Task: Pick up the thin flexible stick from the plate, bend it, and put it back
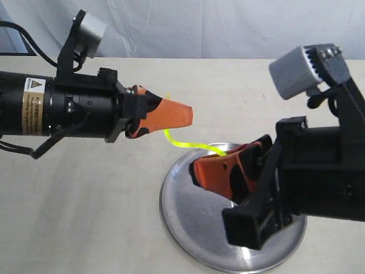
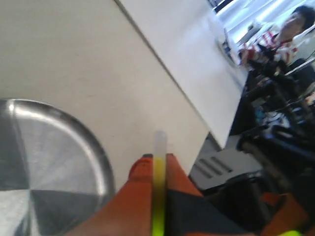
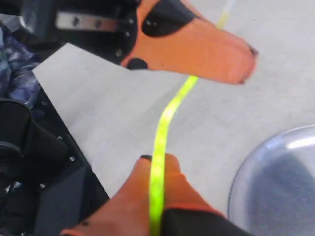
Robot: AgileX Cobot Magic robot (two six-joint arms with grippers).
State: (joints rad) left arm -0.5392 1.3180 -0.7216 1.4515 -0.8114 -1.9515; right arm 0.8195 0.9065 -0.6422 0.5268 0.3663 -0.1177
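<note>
The thin flexible stick (image 1: 185, 144), a yellow-green strand, hangs in a wavy curve between my two grippers, above the table and the far rim of the plate. My left gripper (image 1: 182, 116) is shut on one end; the left wrist view shows the stick (image 2: 158, 196) pinched between the orange fingers (image 2: 142, 196), its pale tip poking past them. My right gripper (image 1: 219, 157) is shut on the other end over the silver plate (image 1: 188, 228). From the right wrist, the stick (image 3: 165, 118) runs from my right gripper (image 3: 157, 160) up to the left gripper (image 3: 216, 54).
The beige table (image 1: 85, 217) spreads around the plate, with a white cloth backdrop (image 1: 199, 23) behind. Past the table edge (image 2: 187, 98), the left wrist view shows a person (image 2: 290, 29) and dark equipment. The plate's rim (image 3: 246, 182) lies well below my right fingers.
</note>
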